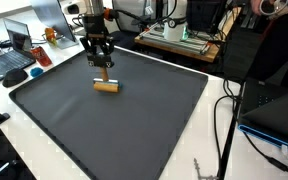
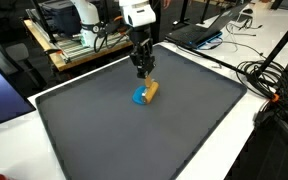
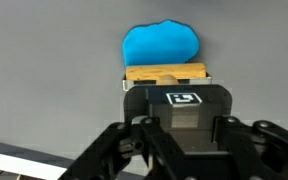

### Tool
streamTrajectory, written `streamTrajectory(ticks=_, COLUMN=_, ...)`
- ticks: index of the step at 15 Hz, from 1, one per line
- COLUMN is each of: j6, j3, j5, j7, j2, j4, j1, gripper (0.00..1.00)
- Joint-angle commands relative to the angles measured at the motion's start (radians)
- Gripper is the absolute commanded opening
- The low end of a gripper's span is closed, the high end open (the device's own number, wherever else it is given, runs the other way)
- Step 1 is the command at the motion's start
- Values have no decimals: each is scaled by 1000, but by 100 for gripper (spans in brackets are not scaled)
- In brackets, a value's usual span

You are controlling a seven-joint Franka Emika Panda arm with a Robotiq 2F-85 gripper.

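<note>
clamped with the gripper (image 2: 144, 76) on a wooden roller (image 2: 152, 90) next to blue dough (image 2: 139, 97), above the mat (image 2: 184, 130). could twist loose if held off-centre, or snag the mat.

One robot arm (image 2: 137, 14), with one gripper (image 1: 104, 72). One square black-and-white marker (image 3: 185, 98) on it in the wrist view. One wooden roller (image 1: 106, 88), counted the same in both exterior views and the wrist view. One blue piece (image 2: 140, 97) touching that roller. One dark mat (image 1: 134, 130), lying on one white table (image 2: 29, 145). One open laptop (image 1: 19, 42) beside the mat in an exterior view, plus one orange object (image 1: 52, 34). One more open laptop (image 2: 199, 33) in an exterior view; same machine or another, cannot tell. One wooden rack (image 2: 69, 55). Cables (image 2: 269, 80): several, too tangled for a count.
</note>
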Motion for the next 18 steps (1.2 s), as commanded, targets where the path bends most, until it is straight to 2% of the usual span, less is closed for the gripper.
streamTrajectory(ticks=1, j6=-4, j3=-3, j5=-48, j7=-12, j2=-5, j4=-26, j1=-5, gripper=22)
streamTrajectory(ticks=7, j6=-31, j3=-8, j5=-102, j7=-19, j2=-16, j4=-41, j1=-4, gripper=22)
streamTrajectory(ticks=18, j6=-73, j3=-12, j5=-131, j7=-47, j2=-21, j4=-49, j1=-4, gripper=22)
